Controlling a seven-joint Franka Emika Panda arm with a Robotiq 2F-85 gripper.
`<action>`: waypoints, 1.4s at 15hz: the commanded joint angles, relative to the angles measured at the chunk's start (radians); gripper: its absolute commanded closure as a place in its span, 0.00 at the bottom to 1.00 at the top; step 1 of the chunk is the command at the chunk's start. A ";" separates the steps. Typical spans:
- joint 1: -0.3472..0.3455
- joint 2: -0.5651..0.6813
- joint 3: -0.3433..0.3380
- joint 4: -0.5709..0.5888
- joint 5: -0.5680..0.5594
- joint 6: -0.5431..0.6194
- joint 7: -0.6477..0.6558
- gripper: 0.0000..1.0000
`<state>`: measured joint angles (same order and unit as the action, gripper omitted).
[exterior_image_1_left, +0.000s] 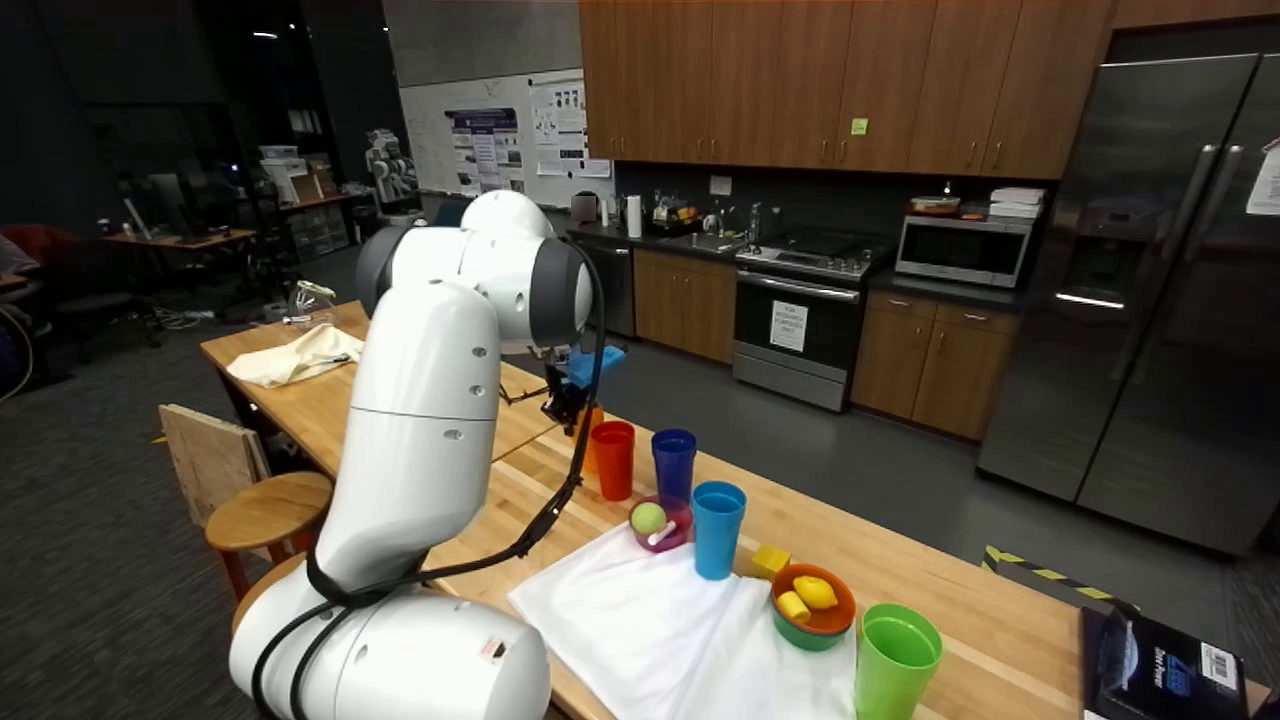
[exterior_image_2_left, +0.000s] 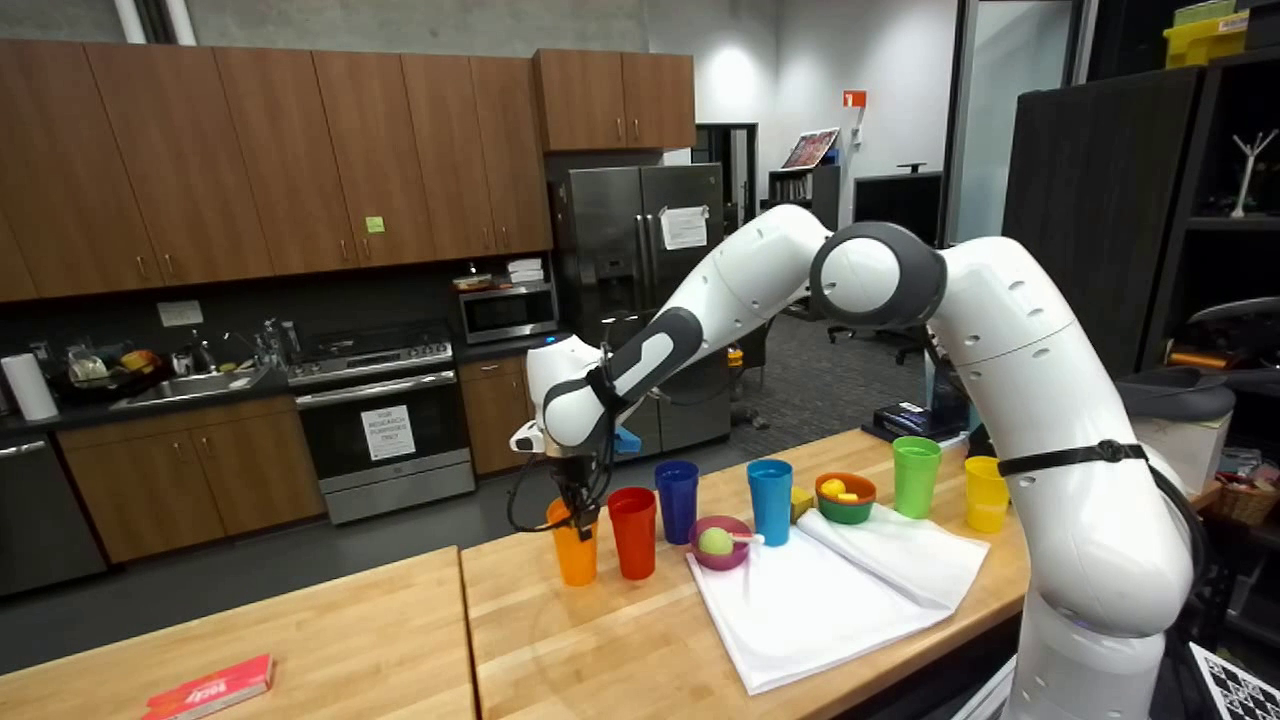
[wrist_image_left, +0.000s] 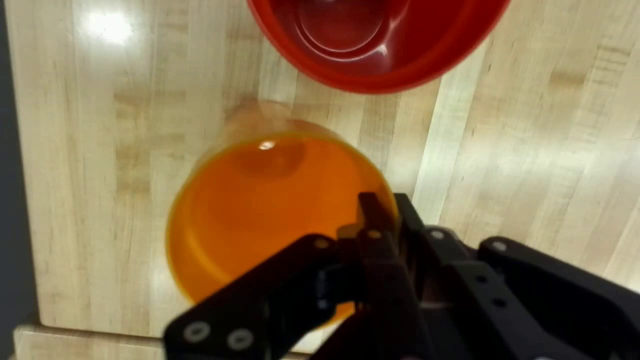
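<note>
Brown cabinets (exterior_image_2_left: 380, 150) line the kitchen across from me, with one stove (exterior_image_1_left: 830, 325), one microwave (exterior_image_1_left: 960, 250) and one refrigerator (exterior_image_1_left: 1120, 300), and on my side two wooden tabletops (exterior_image_2_left: 560, 650) meet at a single seam (exterior_image_2_left: 467, 630). I count six cups here. My gripper (wrist_image_left: 389, 212) is at the outermost, the orange cup (exterior_image_2_left: 577, 560), which stands at the end of the row near that seam; my two fingers (wrist_image_left: 375, 250) pinch its rim, one inside the wall and one outside. Just beside it stands one red cup (exterior_image_2_left: 633, 535), then come one dark blue cup (exterior_image_2_left: 677, 500), one light blue cup (exterior_image_2_left: 770, 500), one green cup (exterior_image_2_left: 915, 475) and, in an exterior view, one yellow cup (exterior_image_2_left: 987, 497) showing just beside my arm (exterior_image_2_left: 1050, 400). There are three bowls. One purple bowl (exterior_image_2_left: 718, 563) holds one green ball (exterior_image_1_left: 648, 518) and one pale stick (exterior_image_1_left: 663, 533); one orange bowl (exterior_image_1_left: 832, 617) sits in one green bowl (exterior_image_1_left: 808, 641), with two yellow pieces (exterior_image_1_left: 815, 592) in it. One yellow block (exterior_image_1_left: 770, 561) lies between the light blue cup and these stacked bowls. One white cloth (exterior_image_1_left: 650, 620) is spread out, and one flat red object (exterior_image_2_left: 212, 688) lies across the seam from the cups.
</note>
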<state>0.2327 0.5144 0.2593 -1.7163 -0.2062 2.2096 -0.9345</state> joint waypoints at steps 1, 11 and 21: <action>-0.002 -0.118 0.010 -0.072 0.011 -0.031 0.034 1.00; -0.033 -0.533 -0.016 -0.342 0.007 -0.033 0.179 0.99; -0.028 -0.981 -0.108 -0.569 0.014 -0.294 0.293 0.99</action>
<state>0.1950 -0.3516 0.1803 -2.2235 -0.1867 1.9713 -0.6709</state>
